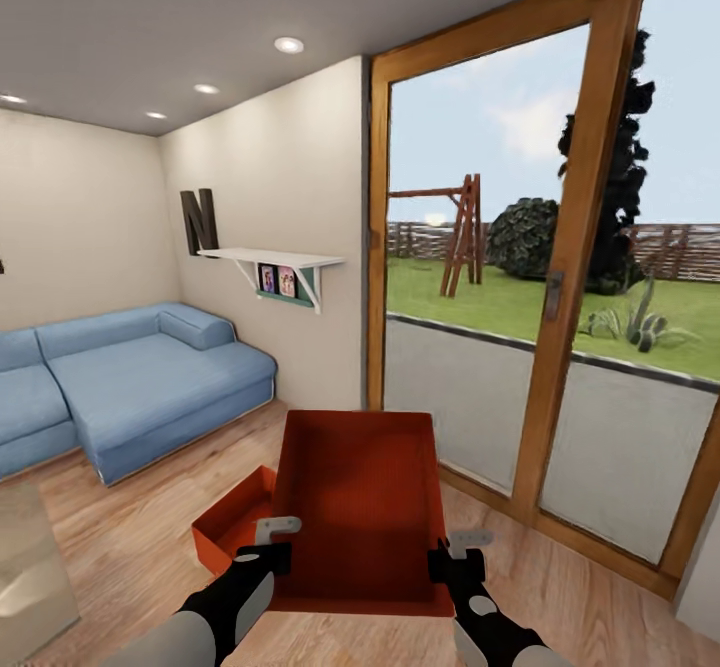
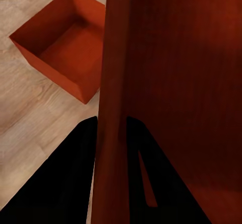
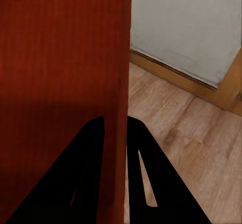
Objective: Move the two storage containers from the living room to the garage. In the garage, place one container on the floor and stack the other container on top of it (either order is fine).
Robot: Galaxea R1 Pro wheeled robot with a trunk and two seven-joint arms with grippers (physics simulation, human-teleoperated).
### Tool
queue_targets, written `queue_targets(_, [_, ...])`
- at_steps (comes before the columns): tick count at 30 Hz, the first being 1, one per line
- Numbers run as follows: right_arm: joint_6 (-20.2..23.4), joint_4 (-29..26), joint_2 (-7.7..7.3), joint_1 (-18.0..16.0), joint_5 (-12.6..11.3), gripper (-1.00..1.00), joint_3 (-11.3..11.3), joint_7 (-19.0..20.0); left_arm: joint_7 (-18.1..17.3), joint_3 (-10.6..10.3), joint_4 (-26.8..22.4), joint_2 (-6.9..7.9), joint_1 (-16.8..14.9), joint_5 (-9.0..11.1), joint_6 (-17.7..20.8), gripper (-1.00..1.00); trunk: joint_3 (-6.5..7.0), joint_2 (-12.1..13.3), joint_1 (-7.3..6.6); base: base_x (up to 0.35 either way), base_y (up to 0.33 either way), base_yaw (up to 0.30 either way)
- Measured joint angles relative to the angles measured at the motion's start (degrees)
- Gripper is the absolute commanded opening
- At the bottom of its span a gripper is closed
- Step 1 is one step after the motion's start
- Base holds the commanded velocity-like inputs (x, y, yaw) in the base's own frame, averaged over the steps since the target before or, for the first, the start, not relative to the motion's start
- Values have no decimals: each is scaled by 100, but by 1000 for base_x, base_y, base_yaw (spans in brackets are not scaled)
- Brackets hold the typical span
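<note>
Both the left gripper (image 1: pixel 268 543) and right gripper (image 1: pixel 462 553) are clamping the lifted storage container (image 1: pixel 362 507) by opposite walls; the second container (image 1: pixel 232 527) is sitting on the plank floor (image 1: pixel 130 537). Carrying it garageward likely comes next.

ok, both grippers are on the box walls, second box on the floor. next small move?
Probably turn the base away from the glass doors toward the garage: the left gripper and right gripper each clamp a wall of the lifted container, clear of the other container.
</note>
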Motion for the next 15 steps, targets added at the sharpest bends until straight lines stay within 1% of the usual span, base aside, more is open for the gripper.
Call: queue_targets(15, [0, -4, 0, 0, 7, -100, -5, 1, 3, -7, -5, 0, -1, 9, 0, -100, 66, 0, 0, 0, 0, 278])
